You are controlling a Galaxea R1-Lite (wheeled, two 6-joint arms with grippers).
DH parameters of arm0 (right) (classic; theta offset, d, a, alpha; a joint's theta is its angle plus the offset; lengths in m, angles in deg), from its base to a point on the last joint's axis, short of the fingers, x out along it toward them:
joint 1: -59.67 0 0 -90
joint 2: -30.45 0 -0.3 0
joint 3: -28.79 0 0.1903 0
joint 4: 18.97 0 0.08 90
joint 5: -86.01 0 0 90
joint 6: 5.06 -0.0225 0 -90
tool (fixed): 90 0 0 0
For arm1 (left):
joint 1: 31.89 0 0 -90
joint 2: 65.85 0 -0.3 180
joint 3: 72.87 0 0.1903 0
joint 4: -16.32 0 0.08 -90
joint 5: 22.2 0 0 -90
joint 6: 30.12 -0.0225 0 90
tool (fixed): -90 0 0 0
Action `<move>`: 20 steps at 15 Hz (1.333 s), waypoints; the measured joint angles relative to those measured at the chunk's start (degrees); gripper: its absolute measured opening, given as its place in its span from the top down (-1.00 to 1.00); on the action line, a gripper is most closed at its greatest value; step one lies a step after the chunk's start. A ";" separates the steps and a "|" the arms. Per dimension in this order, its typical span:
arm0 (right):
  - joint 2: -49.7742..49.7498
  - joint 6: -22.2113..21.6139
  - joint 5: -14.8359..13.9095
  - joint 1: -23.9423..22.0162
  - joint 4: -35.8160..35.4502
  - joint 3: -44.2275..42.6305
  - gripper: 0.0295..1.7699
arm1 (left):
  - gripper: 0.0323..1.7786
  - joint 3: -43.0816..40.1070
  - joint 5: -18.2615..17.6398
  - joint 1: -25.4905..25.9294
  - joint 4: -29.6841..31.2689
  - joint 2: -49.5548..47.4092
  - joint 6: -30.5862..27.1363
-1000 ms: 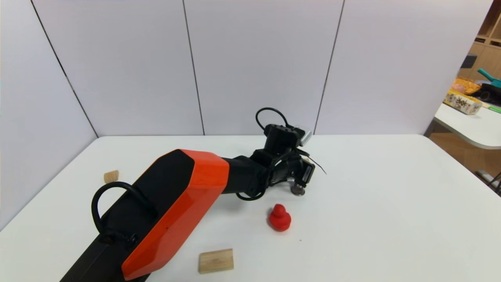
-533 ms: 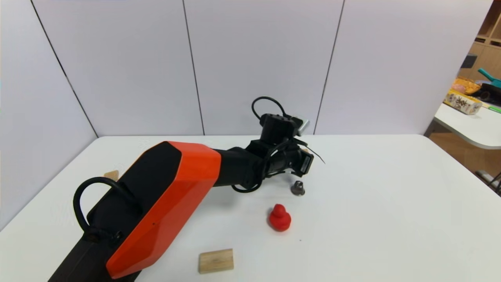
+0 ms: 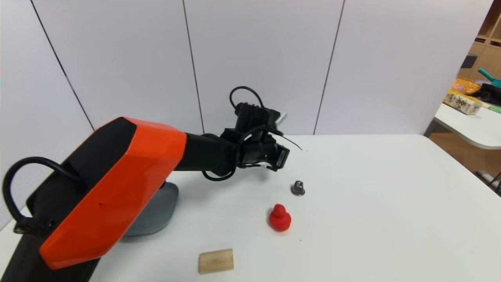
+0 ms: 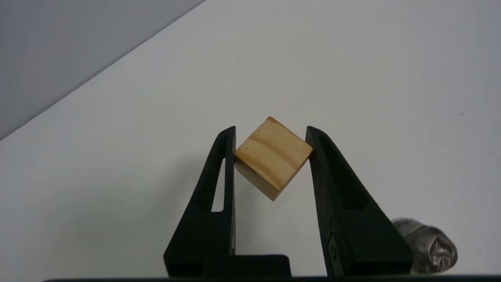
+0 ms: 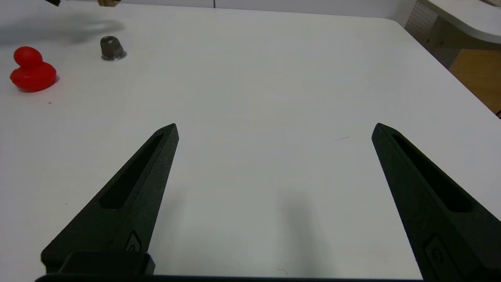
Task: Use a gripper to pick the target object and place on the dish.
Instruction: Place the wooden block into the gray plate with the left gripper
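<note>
Two jaws of the left gripper (image 4: 271,135) pinch the wooden cube (image 4: 273,157) cornerwise at their tips, above the desk (image 4: 391,78).

lab/test cell | white table (image 3: 372,203) | grey partition panels (image 3: 258,62) behind | second table (image 3: 465,125), wooden shelving (image 3: 487,39) at right

A: Surface? White table (image 3: 372,203).
B: Noted on it: red duck (image 3: 280,217), small metal bell (image 3: 298,188) just behind, wooden block (image 3: 216,261) at near edge, grey-blue dish (image 3: 156,213) at left.
</note>
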 joint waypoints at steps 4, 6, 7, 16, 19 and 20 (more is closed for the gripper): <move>0.00 0.00 0.02 0.00 0.06 0.00 -0.93 | 0.37 -14.96 0.04 3.96 0.22 -10.83 -0.69; 0.00 0.00 0.02 0.00 0.04 0.00 -0.93 | 0.37 -23.24 0.06 6.47 0.73 -17.12 -1.32; 0.00 0.05 0.02 0.00 0.02 0.00 -0.93 | 0.37 -27.20 0.06 7.91 1.12 -20.18 -1.60; 0.00 0.02 0.02 0.00 0.02 0.00 -0.93 | 0.37 -56.11 0.06 21.99 8.64 -42.91 -1.95; 0.00 -0.01 0.00 0.00 0.00 0.00 -0.93 | 0.37 -61.07 0.04 23.81 10.35 -46.06 -1.40; 0.00 0.00 0.00 0.00 0.04 0.00 -0.93 | 0.37 -62.26 0.04 23.98 11.22 -46.49 -1.21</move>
